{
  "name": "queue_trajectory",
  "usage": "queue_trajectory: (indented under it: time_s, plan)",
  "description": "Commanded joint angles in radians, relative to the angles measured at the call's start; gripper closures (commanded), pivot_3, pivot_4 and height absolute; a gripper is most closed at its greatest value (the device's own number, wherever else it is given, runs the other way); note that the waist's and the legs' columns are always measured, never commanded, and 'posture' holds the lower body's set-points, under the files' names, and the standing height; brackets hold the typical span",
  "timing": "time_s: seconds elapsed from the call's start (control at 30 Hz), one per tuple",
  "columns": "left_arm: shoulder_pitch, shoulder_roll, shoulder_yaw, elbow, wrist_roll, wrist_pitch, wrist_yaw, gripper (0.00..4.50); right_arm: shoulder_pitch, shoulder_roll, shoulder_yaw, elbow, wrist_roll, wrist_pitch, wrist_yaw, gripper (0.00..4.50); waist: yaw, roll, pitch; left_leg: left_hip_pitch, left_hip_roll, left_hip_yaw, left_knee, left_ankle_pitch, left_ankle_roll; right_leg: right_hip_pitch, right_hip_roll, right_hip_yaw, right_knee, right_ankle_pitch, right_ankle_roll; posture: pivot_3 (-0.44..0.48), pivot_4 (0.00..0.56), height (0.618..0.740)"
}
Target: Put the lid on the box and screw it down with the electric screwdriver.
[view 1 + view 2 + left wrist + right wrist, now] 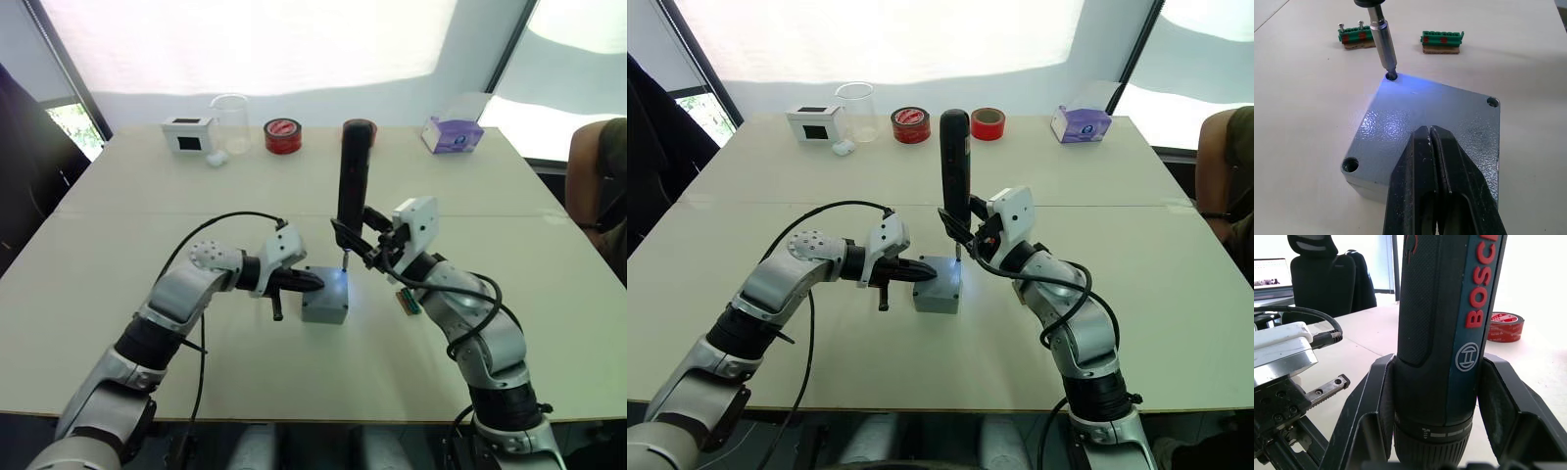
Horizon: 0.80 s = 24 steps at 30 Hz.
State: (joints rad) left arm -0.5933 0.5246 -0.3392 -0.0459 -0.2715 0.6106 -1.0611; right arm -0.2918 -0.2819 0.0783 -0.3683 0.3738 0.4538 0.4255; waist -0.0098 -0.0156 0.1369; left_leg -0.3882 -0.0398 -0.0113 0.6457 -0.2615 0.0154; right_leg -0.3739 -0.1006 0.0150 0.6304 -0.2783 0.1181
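Note:
The grey box (324, 313) stands mid-table with the lid (1415, 117) lying on top of it. My left gripper (1429, 131) is shut, its tips resting on the lid's top from the left side (312, 282). Upright in my right gripper (358, 233) is the black electric screwdriver (354, 171), with the fingers shut around its lower body (1444, 308). Its metal bit (1382, 39) sits in one corner hole of the lid, where a bluish light falls. Two other corner holes show open.
Two green connector strips (1442, 41) (1356, 38) lie just to the right of the box. Along the far edge stand a white box with a black screen (188, 134), a clear jar (231, 122), red tape rolls (282, 136) and a purple tissue box (453, 134).

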Motion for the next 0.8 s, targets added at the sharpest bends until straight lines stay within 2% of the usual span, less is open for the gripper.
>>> queue_trajectory:
  time_s: [0.03,0.5,0.67,0.73,0.8]
  plan:
    - [0.015,0.006,-0.013,0.006,0.016,0.023,0.005,4.5,0.05,-0.001,0.029,0.072,-0.027,0.039,-0.003,2.71,0.0,0.0,0.0,0.0,0.0,0.0,0.0,0.0,0.0,0.0,-0.001,0.0,0.0,0.0,-0.001,0.0,0.15,0.74]
    - [0.021,-0.009,0.003,0.009,0.001,0.044,0.009,4.5,0.0,0.011,-0.014,0.024,0.005,0.023,-0.007,2.71,-0.001,0.001,0.0,-0.003,0.0,0.0,-0.002,-0.001,-0.001,-0.001,-0.003,0.0,-0.003,-0.002,-0.004,0.0,0.15,0.74]
    - [0.023,-0.011,0.014,0.005,-0.007,0.049,0.005,4.5,-0.187,-0.006,-0.145,-0.065,0.142,0.174,-0.063,2.71,0.0,0.004,0.003,-0.008,0.0,0.0,-0.002,-0.001,-0.001,-0.007,-0.003,0.0,-0.003,-0.001,-0.004,0.0,0.15,0.74]
    - [0.02,-0.011,0.023,0.004,-0.017,0.054,0.0,4.5,-0.279,-0.022,-0.195,-0.082,0.186,0.275,-0.119,2.71,0.0,0.006,0.004,-0.023,0.0,0.0,0.001,0.001,-0.003,-0.02,-0.003,0.0,0.001,0.0,-0.004,0.0,0.15,0.74]
    - [0.017,-0.012,0.035,0.004,-0.031,0.059,-0.005,4.5,-0.358,-0.047,-0.231,-0.095,0.216,0.387,-0.174,2.71,0.0,0.008,0.005,-0.028,-0.001,0.0,0.001,0.002,-0.004,-0.026,-0.002,0.0,0.002,0.003,0.0,0.0,0.15,0.74]
